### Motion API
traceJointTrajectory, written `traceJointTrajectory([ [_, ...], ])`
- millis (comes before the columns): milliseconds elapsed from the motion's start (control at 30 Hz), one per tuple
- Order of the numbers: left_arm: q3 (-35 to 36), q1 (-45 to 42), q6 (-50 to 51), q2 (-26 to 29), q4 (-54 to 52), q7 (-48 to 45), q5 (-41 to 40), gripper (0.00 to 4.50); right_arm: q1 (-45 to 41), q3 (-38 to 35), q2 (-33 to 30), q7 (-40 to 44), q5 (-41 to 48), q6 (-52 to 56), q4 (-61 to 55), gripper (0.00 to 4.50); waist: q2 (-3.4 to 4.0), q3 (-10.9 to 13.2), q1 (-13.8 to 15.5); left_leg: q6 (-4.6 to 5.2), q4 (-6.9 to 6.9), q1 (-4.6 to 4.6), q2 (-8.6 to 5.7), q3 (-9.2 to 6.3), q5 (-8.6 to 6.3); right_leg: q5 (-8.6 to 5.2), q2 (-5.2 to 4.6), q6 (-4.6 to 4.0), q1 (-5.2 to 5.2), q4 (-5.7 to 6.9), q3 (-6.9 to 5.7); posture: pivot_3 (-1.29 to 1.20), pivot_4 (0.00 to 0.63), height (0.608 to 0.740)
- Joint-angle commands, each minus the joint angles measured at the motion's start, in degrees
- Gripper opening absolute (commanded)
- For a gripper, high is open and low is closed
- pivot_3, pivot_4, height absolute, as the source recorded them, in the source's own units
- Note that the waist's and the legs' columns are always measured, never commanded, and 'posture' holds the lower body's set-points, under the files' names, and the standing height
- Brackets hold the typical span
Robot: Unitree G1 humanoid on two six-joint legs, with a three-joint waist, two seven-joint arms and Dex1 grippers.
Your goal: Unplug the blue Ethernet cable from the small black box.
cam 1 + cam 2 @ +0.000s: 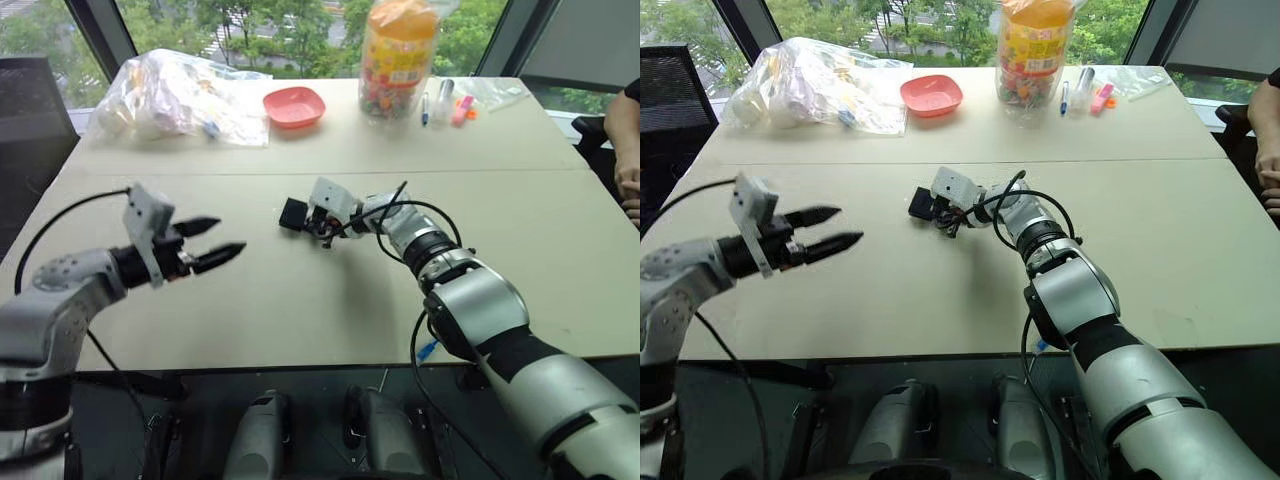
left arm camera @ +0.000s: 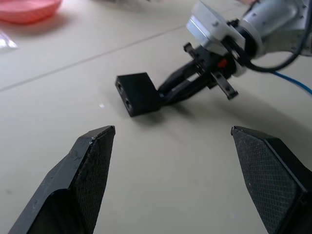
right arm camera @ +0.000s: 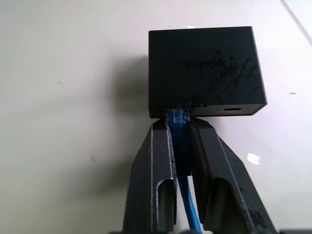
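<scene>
Nearest the robot, the left gripper (image 1: 222, 241) is held above the near left part of the table (image 1: 300, 310), its two black fingers spread wide with nothing between them, pointed toward the table's middle.

Further in, near the middle of the table, the right gripper (image 3: 181, 127) is closed on the blue cable (image 3: 184, 161) just behind its plug, where the plug enters the black box (image 3: 204, 68). In the right wrist view the two fingers are seen pressed against either side of the blue cord, their tips right up against the socket side of the box, and the plug is still seated in the box. The box lies flat on the table, on the side of the right gripper facing the robot's left. A stretch of the cable is seen trailing back past the right arm.

At the far side of the table are found a clear plastic bag (image 1: 180, 95) of items, a pink bowl (image 1: 294, 106), a large jar (image 1: 398, 58) with an orange lid, and some pens (image 1: 445, 105). A person's arm (image 1: 626, 140) is seen at the far right edge.
</scene>
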Motion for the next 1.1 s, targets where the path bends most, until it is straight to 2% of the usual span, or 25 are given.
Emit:
traceJointTrajectory([
  [33,1.44,-9.69,0.22,-1.04,11.82,-4.35,-3.32,4.0,-0.57,2.85,-4.81,-8.93,-5.56,-13.25,-6.48,0.03,-0.02,0.01,-0.06,0.0,0.0,-0.04,-0.02,0.02,0.0,0.02,0.0,0.04,-0.03,-0.01,0.01,0.0,0.15,0.74],
  [133,0.2,-17.8,-1.52,-3.27,23.46,-8.61,-2.67,4.0,1.05,3.81,-7.24,-11.15,-7.28,-19.43,-11.4,0.03,-0.04,0.0,-0.62,0.04,-0.01,-0.13,-0.21,0.31,0.0,0.1,0.0,0.26,-0.15,0.02,0.09,0.0,0.15,0.74],
  [233,-2.49,-27.57,-4.59,-5.87,39.76,-15.04,0.59,4.0,4.66,3.56,-9.77,-12.0,-7.39,-22.89,-20.06,0.03,-0.07,0.0,-0.76,0.06,-0.09,0.03,-0.2,0.49,-0.02,0.06,0.02,0.32,-0.12,0.11,0.24,0.0,0.15,0.74],
  [400,-6.89,-42.34,-13.75,-11.1,61.99,-21.52,8.47,4.0,10.06,1.93,-11.91,-10.85,-5.8,-21.01,-32.94,0.03,-0.16,0.06,-0.51,0.06,-0.02,0.13,-0.24,0.63,-0.01,0.03,0.01,0.36,-0.13,0.35,0.38,0.0,0.15,0.74],
  [533,-8.22,-48.42,-18.88,-13.88,71.39,-25.26,13.03,4.0,12.28,1.91,-12.87,-10.8,-6.87,-17.28,-39.21,0.03,-0.17,0.06,-0.5,0.06,0.08,0.13,-0.25,0.65,-0.01,0.03,-0.01,0.36,-0.13,0.38,0.43,0.0,0.15,0.74],
  [667,-8.65,-51.49,-21.21,-16.25,76.27,-28.45,16.17,4.0,14.51,1.33,-13.07,-9.87,-5.7,-13.46,-44.86,0.03,-0.17,0.06,-0.69,0.08,0.06,0.18,-0.23,0.66,-0.02,0.02,-0.01,0.35,-0.14,0.42,0.45,0.0,0.15,0.74],
  [767,-7.8,-52.48,-21.77,-16.8,78.17,-29.8,17.11,3.21,15.68,1.26,-13.21,-9.41,-5.78,-11.51,-47.71,0.0,-0.18,0.06,-0.72,0.08,0.05,0.19,-0.23,0.67,-0.02,0.02,0.0,0.35,-0.15,0.43,0.46,0.0,0.15,0.74],
  [967,-6.69,-53.02,-21.2,-17.08,79.03,-32.27,18.03,0.67,17.22,1.17,-13.53,-8.67,-5.64,-8.75,-51.4,0.0,-0.18,0.06,-0.57,0.08,0.06,0.19,-0.2,0.65,-0.02,0.02,-0.01,0.35,-0.15,0.44,0.46,0.0,0.15,0.74],
  [1000,-6.8,-52.88,-21.06,-17.12,78.97,-32.91,18.38,0.49,17.3,1.21,-13.59,-8.58,-5.63,-8.46,-51.71,0.0,-0.18,0.06,-0.56,0.09,0.07,0.19,-0.2,0.66,-0.03,0.02,-0.01,0.35,-0.15,0.44,0.46,0.0,0.15,0.74],
  [1100,-6.71,-52.38,-21.51,-17.27,78.91,-32.66,19.28,0.49,17.52,1.23,-13.55,-7.9,-5.32,-7.38,-52.72,0.0,-0.18,0.07,-0.52,0.09,0.07,0.18,-0.21,0.65,-0.03,0.02,-0.01,0.35,-0.15,0.44,0.46,0.0,0.15,0.74],
])
